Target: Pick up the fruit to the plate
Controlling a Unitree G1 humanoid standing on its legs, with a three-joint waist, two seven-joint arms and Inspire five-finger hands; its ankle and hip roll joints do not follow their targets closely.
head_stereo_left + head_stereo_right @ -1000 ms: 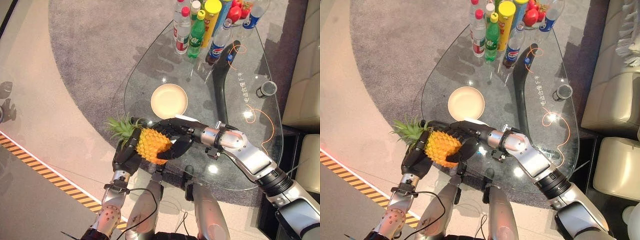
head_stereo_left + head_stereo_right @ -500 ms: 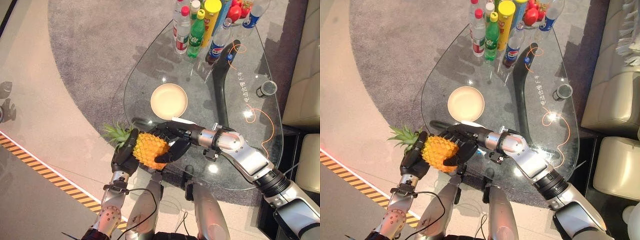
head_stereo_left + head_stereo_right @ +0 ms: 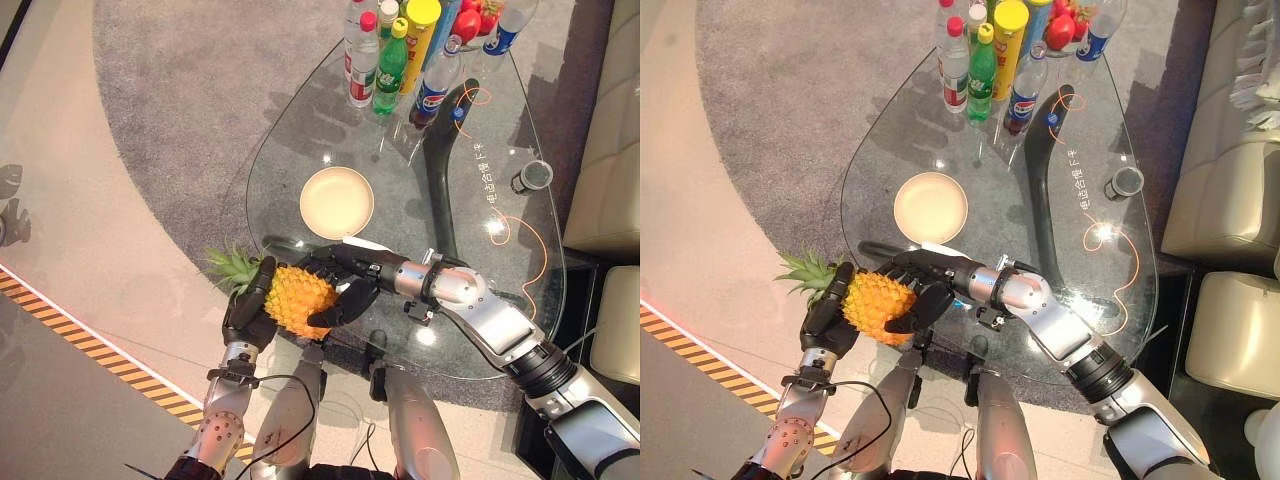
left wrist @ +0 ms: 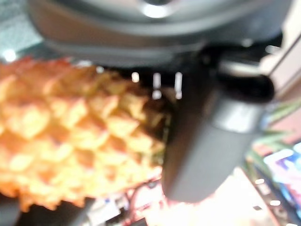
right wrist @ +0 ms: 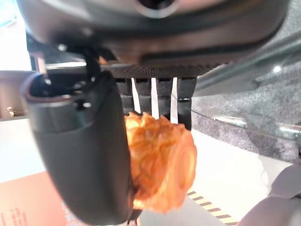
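A yellow pineapple with a green crown is held between both hands just off the near left rim of the glass table. My left hand cups it from the crown side, fingers curled round it. My right hand grips the other end, fingers and thumb wrapped over the fruit. The wrist views show the pineapple against the left thumb and the pineapple between the right thumb and fingers. The round cream plate sits bare on the glass, beyond the hands.
Several drink bottles and red fruit stand at the table's far end. A small dark cup sits near the right rim. Cream sofa cushions lie on the right. Grey carpet and a striped floor line lie to the left.
The pineapple and both hands have shifted a little to the left and down over the last second; in the last half second they hardly moved.
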